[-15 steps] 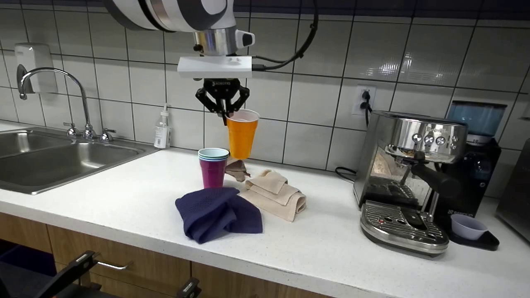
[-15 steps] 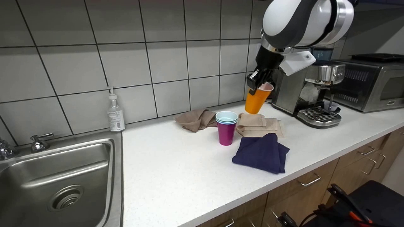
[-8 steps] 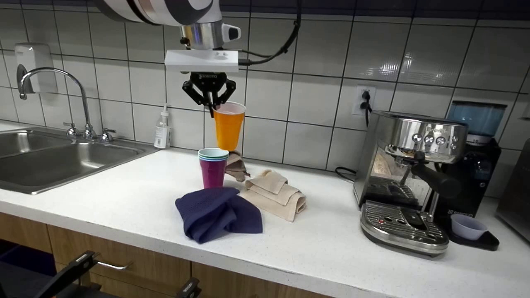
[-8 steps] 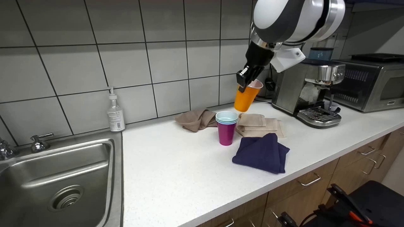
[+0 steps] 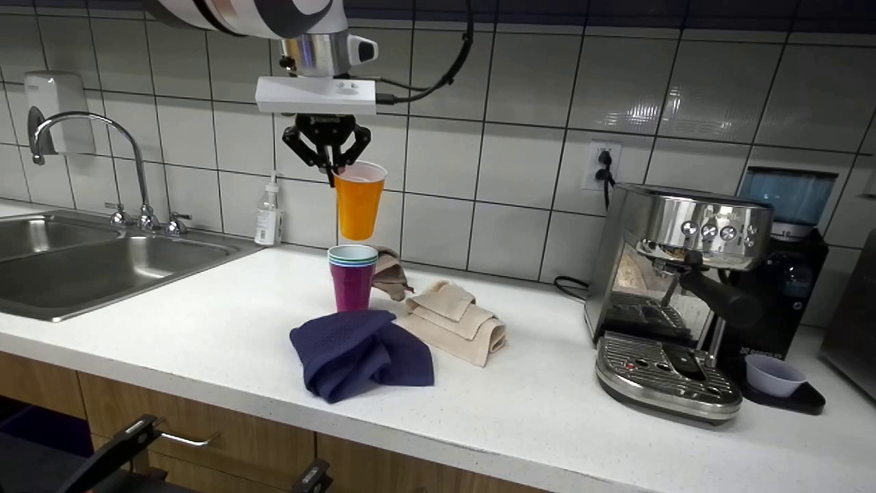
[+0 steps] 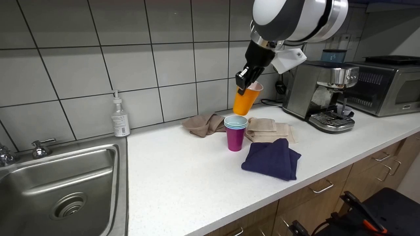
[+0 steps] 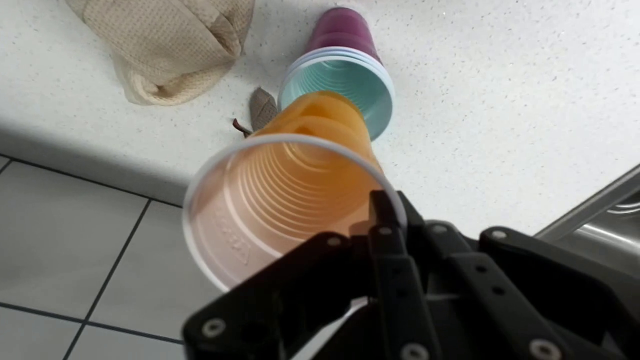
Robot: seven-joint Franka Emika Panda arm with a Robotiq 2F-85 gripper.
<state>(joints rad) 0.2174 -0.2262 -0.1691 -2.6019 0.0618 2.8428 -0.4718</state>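
White countertop (image 5: 226, 329) | arm (image 5: 294, 19) above | pincer (image 5: 335, 177) angled down, pinching orange cup (image 5: 361, 205)

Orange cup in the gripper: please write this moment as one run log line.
gripper: closed on orange cup | orange cup: tilted, in air | purple cup stack: upright on counter

Cup stack (image 6: 235, 137) and cloths (image 6: 272, 161) on white counter (image 6: 180, 183)

**My Three Views**

In an exterior view I look down across the tabletop (image 5: 205, 322), facing the tiled wall (image 5: 520, 164). In an exterior view I look from nearer the sink (image 6: 121, 183), aslant along that wall. My wrist view, closest, peers down past the tool (image 7: 397, 207). All three share the orange cup (image 5: 361, 205) and purple stack (image 5: 352, 284).
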